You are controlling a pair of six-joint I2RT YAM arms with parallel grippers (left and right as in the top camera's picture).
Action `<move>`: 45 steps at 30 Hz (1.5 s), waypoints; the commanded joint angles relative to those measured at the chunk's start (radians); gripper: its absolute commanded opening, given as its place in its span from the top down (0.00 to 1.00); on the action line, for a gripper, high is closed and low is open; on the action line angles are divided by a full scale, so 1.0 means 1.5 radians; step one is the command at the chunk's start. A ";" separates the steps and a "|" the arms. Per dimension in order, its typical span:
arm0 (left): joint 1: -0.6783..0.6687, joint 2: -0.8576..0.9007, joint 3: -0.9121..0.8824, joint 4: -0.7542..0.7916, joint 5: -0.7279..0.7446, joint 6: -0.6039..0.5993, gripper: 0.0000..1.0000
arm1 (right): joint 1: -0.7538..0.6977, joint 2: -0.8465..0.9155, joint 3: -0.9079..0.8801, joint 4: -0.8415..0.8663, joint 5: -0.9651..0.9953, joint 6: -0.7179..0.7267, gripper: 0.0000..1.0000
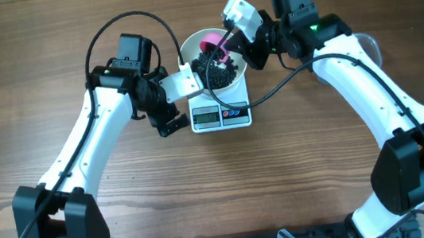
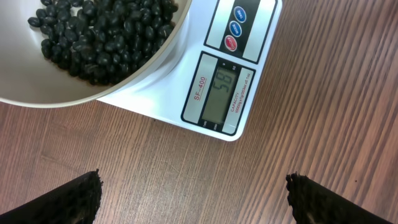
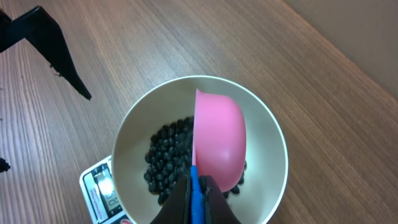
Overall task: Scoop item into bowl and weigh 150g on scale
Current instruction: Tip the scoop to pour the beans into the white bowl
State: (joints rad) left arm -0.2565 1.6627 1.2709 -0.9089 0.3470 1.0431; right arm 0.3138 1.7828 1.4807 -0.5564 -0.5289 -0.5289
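Observation:
The white bowl (image 1: 187, 51) sits on the white scale (image 1: 220, 116) at mid table. Black beans (image 1: 219, 72) lie heaped inside it. My right gripper (image 1: 229, 40) is shut on the blue handle of a pink scoop (image 1: 214, 43), which hangs tipped on its side over the bowl. In the right wrist view the scoop (image 3: 217, 143) is above the beans (image 3: 165, 155), inside the bowl's rim (image 3: 273, 130), with the gripper (image 3: 196, 199) clamped on the handle. My left gripper (image 2: 194, 193) stands open over bare wood just left of the scale (image 2: 249, 56), whose display is lit.
A black cable (image 1: 272, 88) runs from the right arm past the scale's right side. A clear tub edge (image 1: 371, 43) peeks out behind the right arm. The left arm's finger (image 3: 50, 43) shows at the upper left of the right wrist view.

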 commanded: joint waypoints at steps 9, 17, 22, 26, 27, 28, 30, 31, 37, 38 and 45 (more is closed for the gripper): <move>0.001 0.003 0.003 -0.001 0.016 0.013 0.00 | -0.001 -0.009 0.004 0.003 0.006 -0.012 0.96; 0.001 0.003 0.003 -0.001 0.016 0.013 0.00 | -0.001 -0.009 0.004 0.004 0.006 -0.013 0.96; 0.001 0.003 0.003 -0.001 0.016 0.013 0.00 | -0.001 -0.008 0.003 0.011 0.027 -0.014 0.95; 0.001 0.003 0.003 -0.001 0.016 0.013 0.00 | 0.001 -0.007 0.003 -0.004 -0.027 -0.025 0.96; 0.001 0.003 0.003 -0.001 0.016 0.013 0.00 | 0.001 -0.007 0.003 -0.006 -0.038 -0.031 0.96; 0.001 0.003 0.003 -0.001 0.016 0.013 0.00 | 0.001 -0.005 0.003 -0.002 -0.018 -0.029 0.96; 0.001 0.003 0.003 -0.001 0.016 0.013 0.00 | 0.001 -0.004 0.003 0.002 0.027 -0.009 0.96; 0.001 0.003 0.003 -0.001 0.016 0.013 0.00 | 0.001 -0.004 0.003 -0.005 0.021 -0.016 0.96; 0.001 0.003 0.003 -0.001 0.016 0.013 0.00 | 0.001 -0.004 0.003 -0.009 0.009 -0.027 0.96; 0.001 0.003 0.003 -0.001 0.016 0.013 0.00 | 0.001 -0.004 0.003 -0.017 -0.033 -0.074 0.96; 0.001 0.003 0.003 -0.001 0.016 0.013 0.00 | 0.001 -0.004 0.003 0.026 0.024 -0.001 0.96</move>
State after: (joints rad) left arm -0.2565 1.6627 1.2709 -0.9089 0.3466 1.0431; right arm 0.3134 1.7828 1.4807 -0.5152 -0.4610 -0.5495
